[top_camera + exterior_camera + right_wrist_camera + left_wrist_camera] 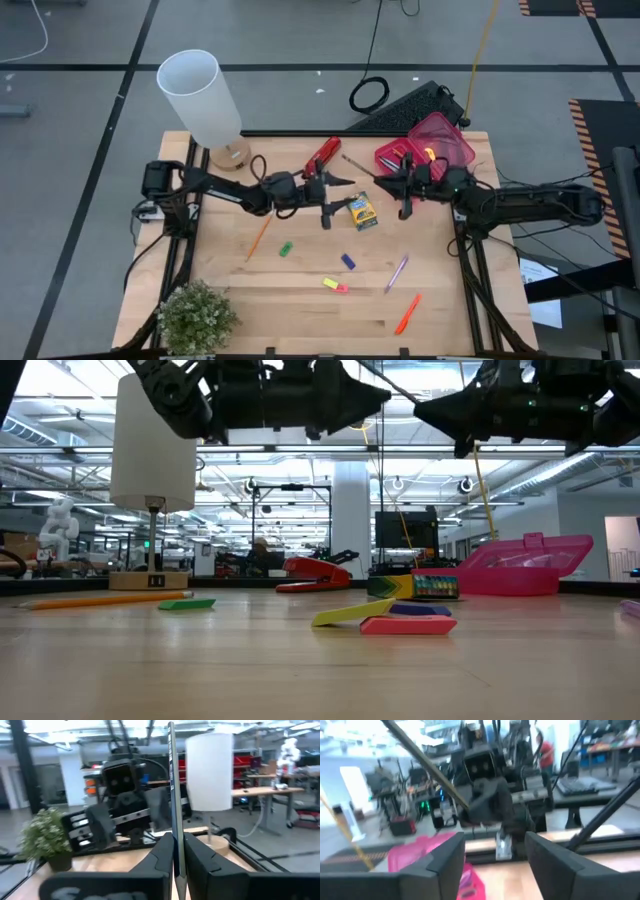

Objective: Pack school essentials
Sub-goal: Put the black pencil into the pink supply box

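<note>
- I can read no text, label, brand or number on anything here.
- The crayon box (pixel 362 211) has print, but too small to read.

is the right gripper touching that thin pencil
Touching. In the right wrist view the right gripper has its two fingers closed on the thin pencil, which stands up straight between them.
</note>
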You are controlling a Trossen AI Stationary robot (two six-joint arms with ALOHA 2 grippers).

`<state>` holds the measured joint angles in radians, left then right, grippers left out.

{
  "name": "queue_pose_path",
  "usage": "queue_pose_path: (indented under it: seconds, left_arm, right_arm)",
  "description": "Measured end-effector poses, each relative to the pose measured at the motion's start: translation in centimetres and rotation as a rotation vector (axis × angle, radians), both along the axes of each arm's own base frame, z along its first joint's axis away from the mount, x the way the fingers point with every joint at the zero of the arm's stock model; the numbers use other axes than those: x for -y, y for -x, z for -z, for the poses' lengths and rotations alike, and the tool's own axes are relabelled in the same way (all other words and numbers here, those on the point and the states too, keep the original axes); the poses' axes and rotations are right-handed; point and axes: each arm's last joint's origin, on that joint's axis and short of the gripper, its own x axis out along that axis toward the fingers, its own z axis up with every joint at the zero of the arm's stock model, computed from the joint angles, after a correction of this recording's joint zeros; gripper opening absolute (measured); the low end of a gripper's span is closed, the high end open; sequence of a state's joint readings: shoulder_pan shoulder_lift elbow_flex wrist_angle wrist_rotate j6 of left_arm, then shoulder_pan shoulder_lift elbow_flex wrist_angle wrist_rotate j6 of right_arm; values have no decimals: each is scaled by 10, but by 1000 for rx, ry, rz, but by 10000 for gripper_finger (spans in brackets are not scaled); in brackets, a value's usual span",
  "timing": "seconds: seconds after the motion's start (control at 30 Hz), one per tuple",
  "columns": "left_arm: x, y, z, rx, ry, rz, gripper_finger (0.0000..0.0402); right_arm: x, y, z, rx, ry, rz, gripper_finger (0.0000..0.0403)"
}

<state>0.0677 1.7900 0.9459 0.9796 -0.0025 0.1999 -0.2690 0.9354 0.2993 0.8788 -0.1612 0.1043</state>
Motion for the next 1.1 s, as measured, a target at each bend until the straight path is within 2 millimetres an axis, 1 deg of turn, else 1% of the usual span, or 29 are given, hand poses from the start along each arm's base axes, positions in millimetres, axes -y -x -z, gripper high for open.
queue_pose_path:
  seconds: [0.17, 0.27, 0.37, 0.47, 0.57, 0.67, 0.77, 0.97, 1.1]
  left_arm:
    - [0, 0, -5, 82, -8, 3, 250]
    - [0, 1, -7, 102, -11, 10, 255]
    - [1, 1, -10, 124, -23, 58, 242]
    - [2, 0, -11, 123, -30, 96, 218]
    - [3, 0, -11, 123, -30, 100, 192]
    - [2, 0, -11, 123, -26, 99, 174]
    - [2, 0, -11, 125, -19, 100, 167]
    - [2, -2, -8, 118, -8, 56, 170]
    - [3, -2, -8, 116, -10, 70, 161]
  right_arm:
    - [-11, -6, 2, 7, 56, -58, 18]
    - [-16, -10, 5, -1, 75, -84, 18]
    - [-19, -16, 9, -5, 79, -103, 18]
    - [-20, -20, 12, 10, 81, -111, 18]
    - [-21, -23, 12, 49, 76, -114, 18]
    - [-20, -26, 14, 52, 67, -115, 18]
    - [-20, -30, 17, 47, 64, -116, 18]
    - [-17, -45, 18, 19, 56, -118, 18]
    - [-17, -48, 19, 18, 57, -120, 18]
